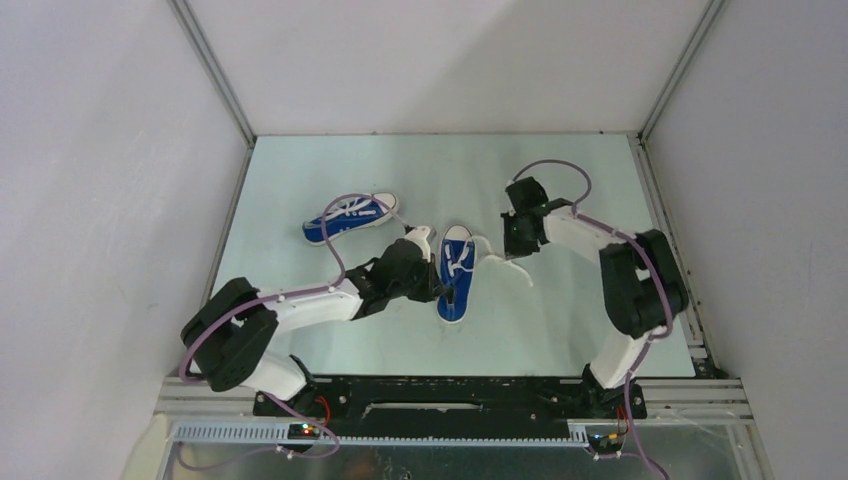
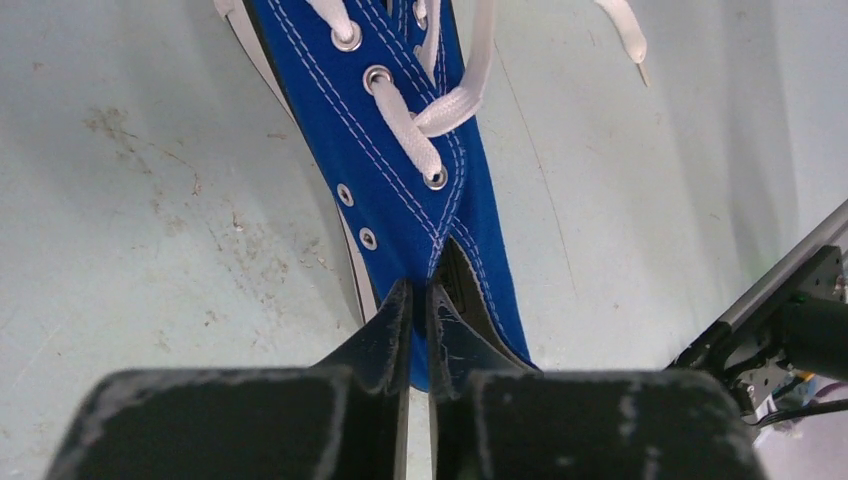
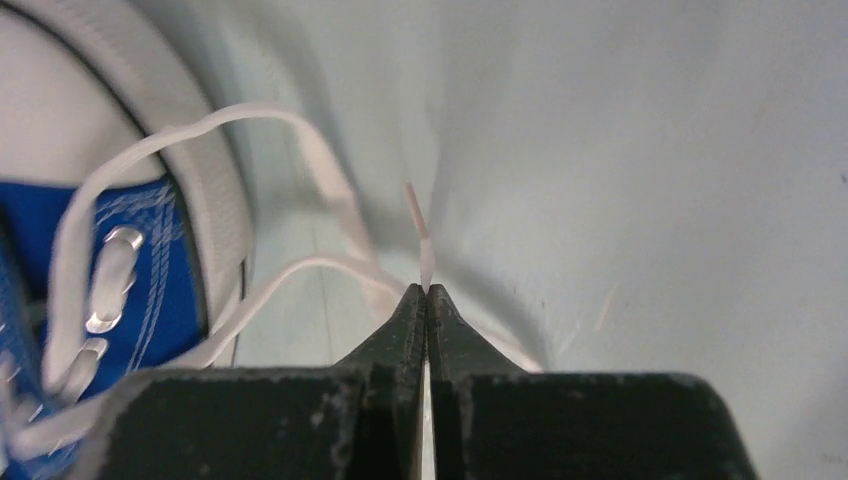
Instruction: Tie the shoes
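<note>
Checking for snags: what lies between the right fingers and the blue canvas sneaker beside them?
Only the blue sneaker's loose white lace, on bare table; the right wrist view shows it.

The table [image 1: 330,340] is a pale green sheet, scuffed and flecked with brownish marks to the left of the left gripper [image 2: 420,290] (clearest from that wrist). The first shoe [image 1: 456,298] rests on it laces up, straight ahead of that gripper's tips and touching them. The second shoe [image 1: 350,220] lies farther out, to the gripper's left. A loose white lace [image 3: 322,175] trails across the surface ahead of the right gripper [image 3: 426,292].
</note>
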Controlling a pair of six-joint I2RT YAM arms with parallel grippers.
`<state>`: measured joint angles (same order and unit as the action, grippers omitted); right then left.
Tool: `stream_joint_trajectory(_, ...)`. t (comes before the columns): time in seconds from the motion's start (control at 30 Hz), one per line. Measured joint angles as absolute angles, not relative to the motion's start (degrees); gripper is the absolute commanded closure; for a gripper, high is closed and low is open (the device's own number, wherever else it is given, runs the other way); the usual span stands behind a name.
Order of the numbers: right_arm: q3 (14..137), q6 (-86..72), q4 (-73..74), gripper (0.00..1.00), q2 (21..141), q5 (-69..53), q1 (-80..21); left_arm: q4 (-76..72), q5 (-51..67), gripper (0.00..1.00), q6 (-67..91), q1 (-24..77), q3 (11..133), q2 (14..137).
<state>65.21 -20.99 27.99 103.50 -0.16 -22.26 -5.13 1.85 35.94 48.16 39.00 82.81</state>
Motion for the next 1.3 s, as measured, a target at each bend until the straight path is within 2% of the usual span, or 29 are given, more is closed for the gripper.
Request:
stream_joint_trajectory(0.47,56.4,-19.9,29.7,1.0,77.0,-7.6,-20.8,-6.3,1.7,1.0,36.2,52.3,36.5,80.7)
stream_joint_trajectory(0.53,55.3,-19.8,30.5,1.0,73.5,-8.0,-20.8,-6.2,1.7,0.94,36.6,52.8,35.8,79.7)
stream_joint_trajectory(0.7,56.0,-19.6,29.7,1.0,62.5,-11.5,-20.6,-5.3,0.3,0.61,37.4,54.7,35.4,77.5)
stream_joint_trajectory(0.83,59.2,-19.6,29.0,1.0,58.0,-15.3,-20.9,-3.7,-1.7,0.47,37.2,55.2,35.4,73.4)
stream_joint_trajectory(1.0,62.7,-19.6,28.8,1.0,57.2,-18.5,-21.1,1.4,-6.0,0.42,33.3,55.2,37.8,68.9)
stream_joint_trajectory(1.3,67.1,-19.4,30.4,1.0,57.5,-21.0,-22.0,1.9,-5.2,0.44,21.8,51.9,44.1,69.4)
